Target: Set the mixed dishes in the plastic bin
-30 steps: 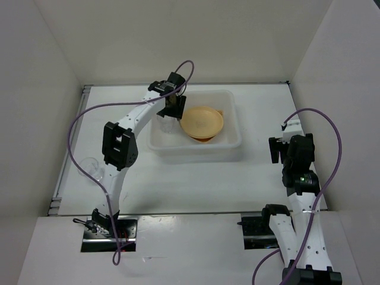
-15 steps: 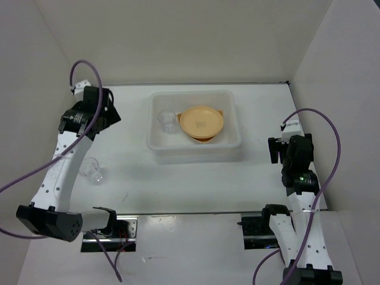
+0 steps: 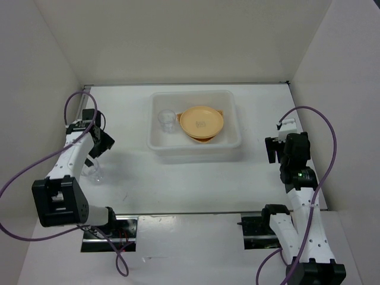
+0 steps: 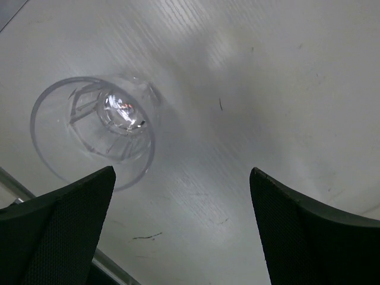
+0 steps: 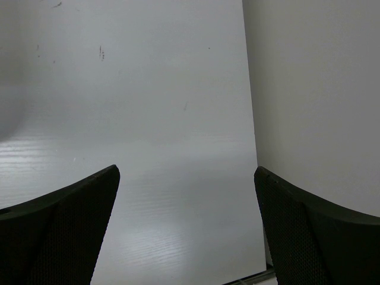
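The plastic bin [image 3: 193,155] stands at mid-table. Inside it a pale-orange plate [image 3: 202,120] lies on top of another orange dish, with a clear glass cup [image 3: 166,120] upright to its left. A second clear glass cup [image 3: 93,172] stands on the table at the left. My left gripper [image 3: 98,146] hovers open just beyond that cup. In the left wrist view the cup [image 4: 95,127] sits up and to the left of the gap of the left gripper [image 4: 181,196], beside the left finger [image 4: 59,225]. My right gripper [image 3: 278,149] is open and empty over bare table, as the right wrist view of it [image 5: 187,196] also shows.
White walls close in the table on the left, back and right; the right wall [image 5: 314,89] is close to my right gripper. A metal rail [image 3: 62,178] runs along the table's left edge near the cup.
My left gripper let go of a cup inside the bin, opened wide, and swung left and frontward to the cup on the table. The right arm barely moved.
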Controlling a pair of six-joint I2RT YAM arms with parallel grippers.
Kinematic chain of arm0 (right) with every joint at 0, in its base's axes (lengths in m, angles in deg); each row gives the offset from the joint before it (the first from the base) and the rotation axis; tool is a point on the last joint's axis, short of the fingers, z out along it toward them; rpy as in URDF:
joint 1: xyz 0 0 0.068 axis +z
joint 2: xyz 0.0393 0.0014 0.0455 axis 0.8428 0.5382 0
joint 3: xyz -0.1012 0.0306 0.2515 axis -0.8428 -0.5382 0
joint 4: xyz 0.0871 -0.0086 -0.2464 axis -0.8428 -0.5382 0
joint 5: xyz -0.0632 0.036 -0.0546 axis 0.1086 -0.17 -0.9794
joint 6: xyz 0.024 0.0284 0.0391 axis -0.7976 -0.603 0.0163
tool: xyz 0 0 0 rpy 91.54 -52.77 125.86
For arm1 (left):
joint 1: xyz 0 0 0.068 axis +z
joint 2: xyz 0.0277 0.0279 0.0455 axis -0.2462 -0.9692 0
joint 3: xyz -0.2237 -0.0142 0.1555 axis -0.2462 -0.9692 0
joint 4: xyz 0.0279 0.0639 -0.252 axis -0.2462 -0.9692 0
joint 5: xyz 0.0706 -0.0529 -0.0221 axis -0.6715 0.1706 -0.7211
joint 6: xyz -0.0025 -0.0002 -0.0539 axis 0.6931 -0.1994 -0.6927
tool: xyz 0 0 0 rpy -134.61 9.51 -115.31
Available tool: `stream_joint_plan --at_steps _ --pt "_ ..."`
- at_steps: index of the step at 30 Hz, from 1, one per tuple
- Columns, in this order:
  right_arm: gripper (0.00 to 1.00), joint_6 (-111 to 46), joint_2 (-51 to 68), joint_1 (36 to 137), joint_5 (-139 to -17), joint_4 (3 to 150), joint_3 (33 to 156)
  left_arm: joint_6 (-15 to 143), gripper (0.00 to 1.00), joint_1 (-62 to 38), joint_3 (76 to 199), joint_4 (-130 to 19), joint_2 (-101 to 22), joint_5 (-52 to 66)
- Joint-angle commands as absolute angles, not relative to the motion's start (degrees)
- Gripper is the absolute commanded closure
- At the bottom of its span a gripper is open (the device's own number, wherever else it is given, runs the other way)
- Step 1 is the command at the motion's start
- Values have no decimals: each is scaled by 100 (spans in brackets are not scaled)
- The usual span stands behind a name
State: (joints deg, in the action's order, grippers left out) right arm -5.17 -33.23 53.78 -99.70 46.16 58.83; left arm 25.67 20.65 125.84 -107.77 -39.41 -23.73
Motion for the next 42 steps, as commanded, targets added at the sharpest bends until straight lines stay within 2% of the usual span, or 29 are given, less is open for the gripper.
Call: stream_joint_plan --at_steps 1,9,12,15,16,17,18,21,24,26,27,28,30,31,33,34,37,42 --pt "2 -514 -3345 5428 -10014 4904 5854 2619 0 2339 12583 -10287 -4457 -2196" --pt "2 -514 -3345 5375 -9962 4904 5854 2691 4 2612 12346 -9804 -4889 -1739" --pt "2 -514 -3345 5375 -9962 4904 5854 2743 15 2612 12178 -9733 -4942 -1686" --pt "2 -514 -3345 5375 -9962 4904 5802 2823 38 2673 12047 -9619 -5117 -1537" --pt "2 -514 -3345 5375 -9962 4904 5802 2892 50 2734 12046 -9618 -5118 -1397" --pt "2 -514 -3397 5375 -9962 4904 5802 2893 71 2735 12046 -9671 -5118 -1395" --pt "2 -514 -3397 5375 -9962 4904 5802 2893 81 2735 12107 -9671 -5118 -1395" --pt "2 -514 -3397 5375 -9962 4904 5802 2753 100 2735 12265 -9820 -4776 -1343" --pt "2 -461 -3397 5323 -9962 4904 5802 2402 100 2735 12652 -9733 -3968 -994" --pt "2 -461 -3397 5322 -9962 4904 5802 2549 100 2735 13517 -9803 -4158 -397" --pt "2 -461 -3397 5322 -9962 4904 5802 2759 100 2735 13671 -9359 -4160 103" --pt "2 -461 -3397 5322 -9962 4904 5802 2874 100 2735 13672 -8894 -4160 1517" --pt "2 -461 -3397 5322 -9909 4851 5802 3042 100 2465 13751 -7431 -4273 2870" --pt "2 -461 -3397 5322 -9909 4851 5802 3156 100 2280 13899 -7186 -4526 3633" --pt "2 -461 -3397 5322 -9909 4851 5802 4203 99 1560 14513 -7549 -4861 4079" --pt "2 -461 -3397 5322 -9909 4851 5802 4620 99 1296 15317 -7979 -5211 3776" --pt "2 -461 -3397 5322 -9909 4851 5802 5774 98 487 16376 -9422 -5809 2940" --pt "2 -461 -3450 5269 -9909 4851 5802 6136 99 -400 16590 -10338 -6548 1594"
